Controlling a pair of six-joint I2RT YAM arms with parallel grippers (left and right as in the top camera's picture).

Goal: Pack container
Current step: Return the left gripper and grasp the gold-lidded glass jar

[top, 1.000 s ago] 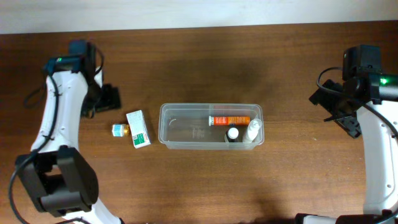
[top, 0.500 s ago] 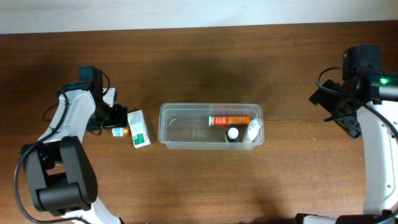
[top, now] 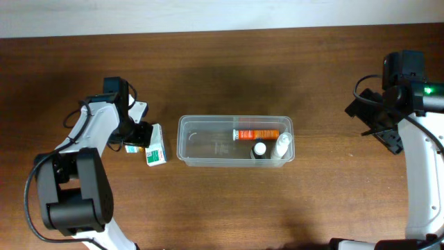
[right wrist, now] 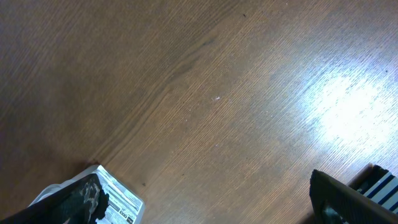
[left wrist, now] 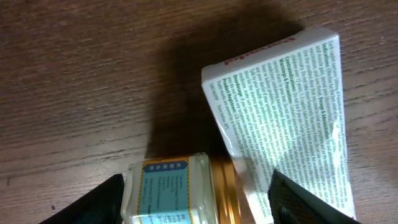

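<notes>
From my left wrist camera, the left gripper (left wrist: pixel 196 208) stands wide. Its dark fingers (left wrist: pixel 102 200) sit low at either edge of the picture. Between them a small jar (left wrist: pixel 168 186) with a blue label and a gold lid lies on the wooden table (left wrist: pixel 74 74), lid end toward a white carton with green print (left wrist: pixel 286 112). I cannot tell whether lid and carton touch or are just beside each other. One finger is close by the jar's base end and the other hangs over the carton, so nothing is gripped. That view shows none of the tub. Only the overhead camera gives me the layout, with the left gripper (top: pixel 139 132) over the jar (top: pixel 132 146) at the left of the table (top: pixel 222 215) and the carton (top: pixel 155 146) just to its right. The clear plastic container (top: pixel 182 139) is near the carton, at the middle of the table. Everything in it is at its right end. On the near side are a white-capped bottle (top: pixel 259 148) and a pale bottle (top: pixel 283 144), and on the far side an orange-red tube (top: pixel 255 133) lies on its side. The left part of its floor is bare. At the far right, well apart from the container, is the right gripper (top: pixel 383 126). The overhead hides its jaws, but the right wrist view shows them spread wide with only wood (right wrist: pixel 205 106) between.
</notes>
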